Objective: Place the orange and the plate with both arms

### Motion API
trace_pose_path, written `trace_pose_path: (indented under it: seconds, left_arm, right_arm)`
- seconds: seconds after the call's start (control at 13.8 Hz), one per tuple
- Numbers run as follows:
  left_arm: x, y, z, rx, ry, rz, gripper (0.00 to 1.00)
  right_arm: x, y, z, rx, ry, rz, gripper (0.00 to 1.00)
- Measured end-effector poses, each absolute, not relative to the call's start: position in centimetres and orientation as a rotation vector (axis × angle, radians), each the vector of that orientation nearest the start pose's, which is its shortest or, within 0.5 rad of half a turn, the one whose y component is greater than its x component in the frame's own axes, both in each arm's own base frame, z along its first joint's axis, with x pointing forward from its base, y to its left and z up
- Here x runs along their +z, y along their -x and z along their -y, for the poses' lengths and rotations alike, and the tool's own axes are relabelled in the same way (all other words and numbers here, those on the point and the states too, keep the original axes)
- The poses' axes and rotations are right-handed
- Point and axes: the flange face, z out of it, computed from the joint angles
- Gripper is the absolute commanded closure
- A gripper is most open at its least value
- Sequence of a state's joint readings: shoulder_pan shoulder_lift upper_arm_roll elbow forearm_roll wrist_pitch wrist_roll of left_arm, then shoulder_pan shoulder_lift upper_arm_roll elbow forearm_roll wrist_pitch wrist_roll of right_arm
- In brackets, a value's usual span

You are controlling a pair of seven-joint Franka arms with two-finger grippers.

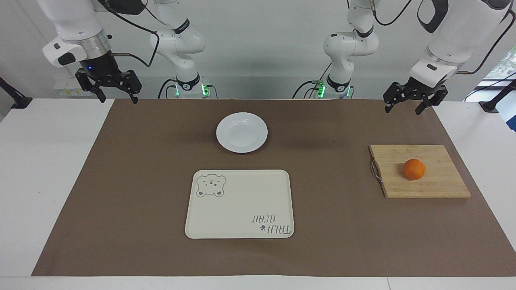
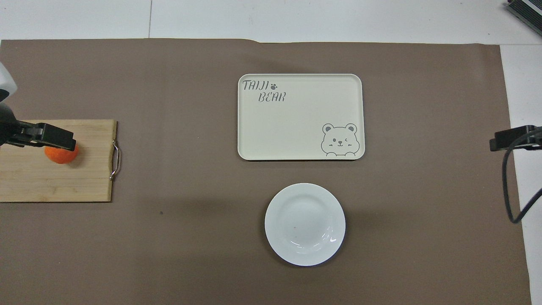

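Observation:
The orange point(image 1: 414, 169) lies on a wooden cutting board point(image 1: 439, 183) toward the left arm's end of the table. It also shows in the overhead view point(image 2: 62, 155). The white plate point(image 1: 242, 132) point(image 2: 305, 224) sits empty on the brown mat, midway between the arms. My left gripper point(image 1: 404, 108) is open and empty, raised in the air near the board, clear of the orange. In the overhead view the left gripper point(image 2: 51, 137) overlaps the orange's edge. My right gripper point(image 1: 117, 98) point(image 2: 508, 142) is open and empty, raised over the mat's edge at the right arm's end.
A cream rectangular tray with a bear drawing point(image 1: 240, 203) point(image 2: 296, 123) lies empty, farther from the robots than the plate. The cutting board point(image 2: 55, 182) has a metal handle facing the tray. A brown mat point(image 1: 141, 181) covers the white table.

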State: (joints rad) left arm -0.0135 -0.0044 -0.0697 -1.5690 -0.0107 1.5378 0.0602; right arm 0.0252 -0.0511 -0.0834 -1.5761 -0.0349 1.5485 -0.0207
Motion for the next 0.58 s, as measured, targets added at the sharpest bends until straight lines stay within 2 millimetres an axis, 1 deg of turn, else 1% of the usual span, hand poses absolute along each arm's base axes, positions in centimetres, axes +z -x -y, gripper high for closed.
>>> trace_pose_path:
  seconds: [0.29,0.58]
  left_arm:
    - [61.91,-54.59,4.48,0.062,3.143,-0.217,0.0]
    - [61.93,-54.55,4.47,0.061,3.143,-0.217,0.0]
  right_arm:
    - [64.81,-53.54,3.68,-0.036,3.172,-0.063,0.0]
    - [64.81,-53.54,3.67,-0.036,3.172,-0.063,0.0]
